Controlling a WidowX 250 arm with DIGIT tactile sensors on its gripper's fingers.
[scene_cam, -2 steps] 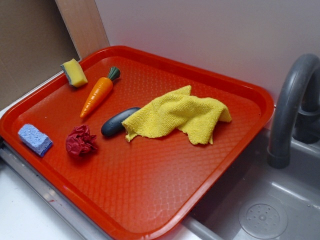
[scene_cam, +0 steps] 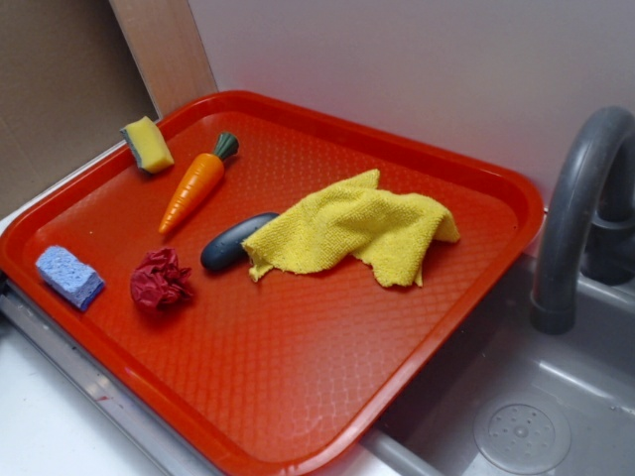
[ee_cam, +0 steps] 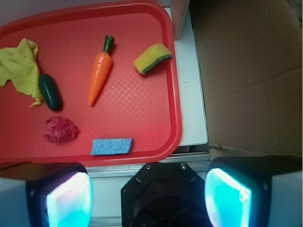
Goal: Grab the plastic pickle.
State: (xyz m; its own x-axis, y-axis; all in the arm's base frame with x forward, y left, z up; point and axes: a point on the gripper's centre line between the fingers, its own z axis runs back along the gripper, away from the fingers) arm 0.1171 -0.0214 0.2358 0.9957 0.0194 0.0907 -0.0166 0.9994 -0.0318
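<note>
The plastic pickle [scene_cam: 235, 241] is a glossy dark grey-green oblong lying on the red tray [scene_cam: 298, 377], its right end touching the yellow cloth [scene_cam: 352, 230]. In the wrist view the pickle [ee_cam: 50, 92] lies at the left, beside the cloth [ee_cam: 20, 66]. My gripper [ee_cam: 147, 198] is open and empty, its two glowing pads wide apart, high above the counter off the tray's near edge. The gripper does not show in the exterior view.
On the tray lie an orange carrot [scene_cam: 195, 185], a dark red wrinkly ball [scene_cam: 159, 280], a blue sponge [scene_cam: 69, 276] and a yellow-green sponge [scene_cam: 147, 145]. A grey sink with a faucet [scene_cam: 575, 218] is at the right. A cardboard wall [ee_cam: 246, 71] borders the tray.
</note>
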